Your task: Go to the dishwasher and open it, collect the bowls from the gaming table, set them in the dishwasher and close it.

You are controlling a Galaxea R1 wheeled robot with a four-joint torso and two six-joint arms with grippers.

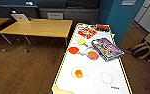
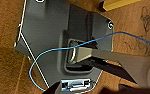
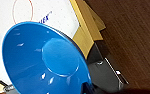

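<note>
Grey metal plate (image 2: pixel 48 37) with white edging, corner screw (image 2: pixel 110 24), thin blue cable (image 2: pixel 53 51) looping across

The robot's dark grey metal plate (image 2: pixel 48 37) fills much of the left wrist view, with a thin blue cable (image 2: pixel 53 51) looping across it and a grey jointed bar (image 2: pixel 121 60) running out from its middle. The left gripper's fingers cannot be made out. The right wrist view shows a blue bowl (image 3: pixel 43 62) close before that wrist.

A blue bowl (image 3: pixel 41 62) looms over the gaming table (image 3: pixel 53 15) edge.
</note>
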